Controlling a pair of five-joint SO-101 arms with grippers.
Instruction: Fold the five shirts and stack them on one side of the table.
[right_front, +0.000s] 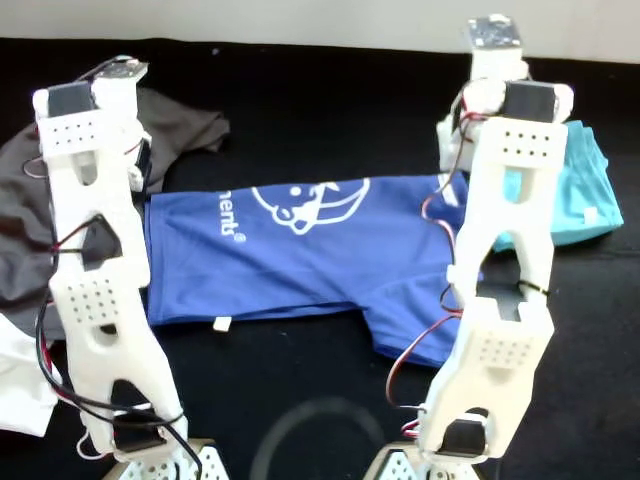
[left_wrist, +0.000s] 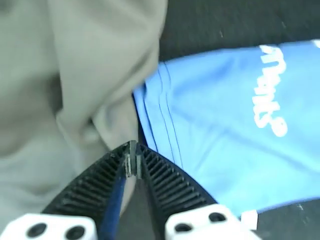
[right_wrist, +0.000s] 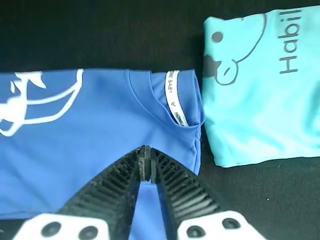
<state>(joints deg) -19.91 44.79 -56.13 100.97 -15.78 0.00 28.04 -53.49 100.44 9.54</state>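
A royal blue shirt (right_front: 300, 260) with white print lies spread across the middle of the black table, one sleeve toward the front. My left gripper (left_wrist: 131, 161) is shut, its tips together just above the spot where the blue shirt's hem (left_wrist: 160, 120) meets a grey shirt (left_wrist: 65, 75). My right gripper (right_wrist: 145, 162) is also shut and hovers over the blue shirt (right_wrist: 75, 130) just short of its collar label (right_wrist: 174, 97). A folded cyan shirt (right_wrist: 260, 95) lies beside the collar, at the table's right side (right_front: 590, 200).
The grey shirt (right_front: 185, 125) lies rumpled at the back left, running under the left arm (right_front: 90, 260). A white shirt (right_front: 20, 390) sits at the front left edge. The right arm (right_front: 505, 280) stands over the blue shirt's right end. Bare black table shows at the front middle.
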